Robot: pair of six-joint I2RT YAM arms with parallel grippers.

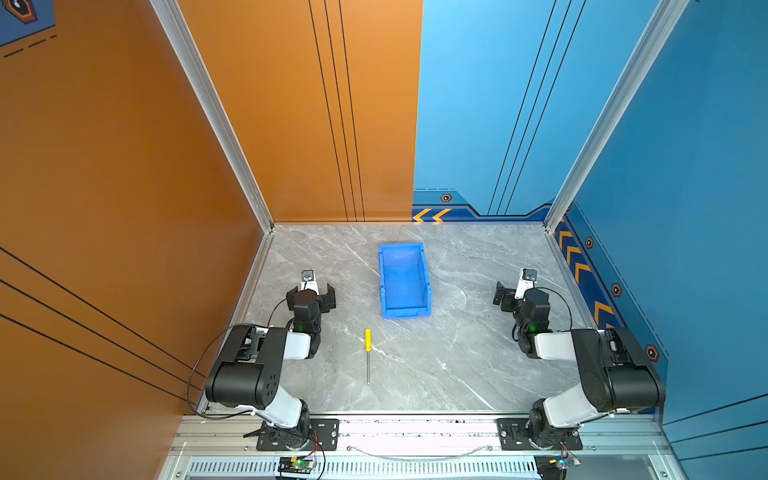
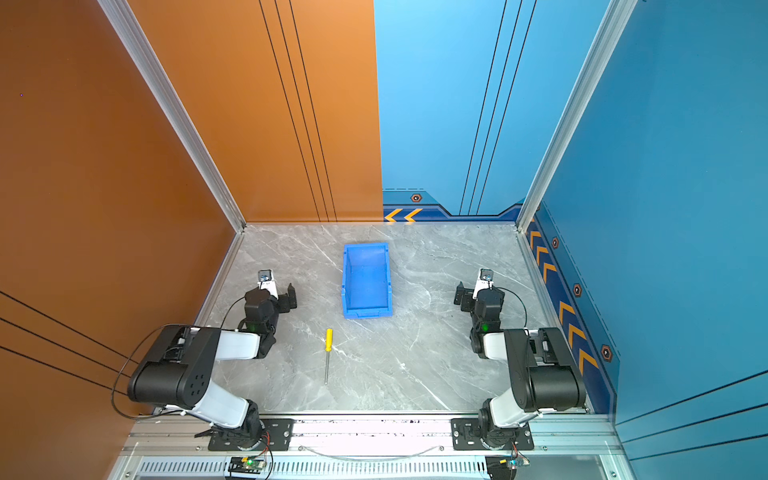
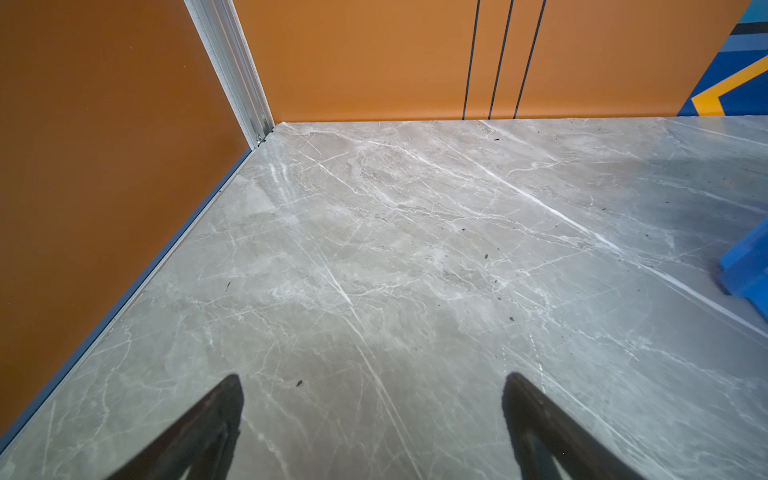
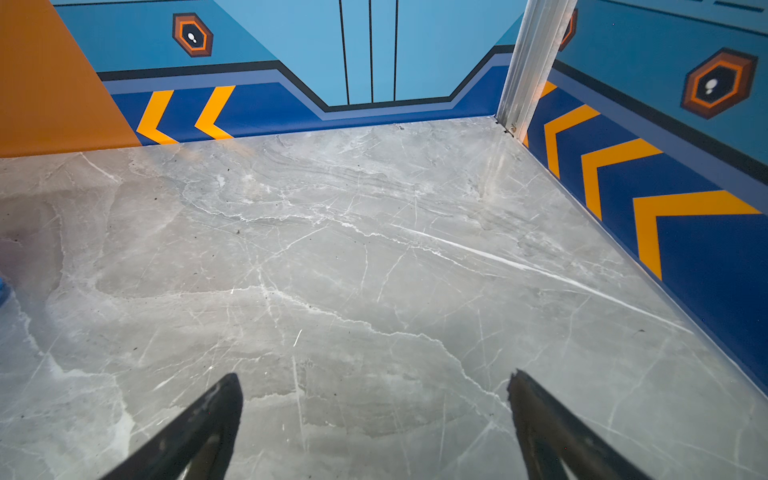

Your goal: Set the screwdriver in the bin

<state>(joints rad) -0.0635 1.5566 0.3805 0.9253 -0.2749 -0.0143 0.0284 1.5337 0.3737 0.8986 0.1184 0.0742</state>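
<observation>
Both arms folded at the sides, fingers spread wide, nothing held.
Table (image 1: 457, 365) carries the bin (image 1: 381, 282) at mid-table; the left wrist view cuts it to one corner (image 3: 748, 266). Left gripper (image 3: 372, 382) and right gripper (image 4: 374, 380) hover low either side of the bin. Screwdriver (image 1: 368, 353) lies flat near the bin's low wall, not touching, handle toward the bin, seen in top views only.

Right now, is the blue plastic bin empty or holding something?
Empty: in both top views the blue plastic bin shows only bare floor; the yellow-handled screwdriver lies outside it on the grey marble table.
</observation>
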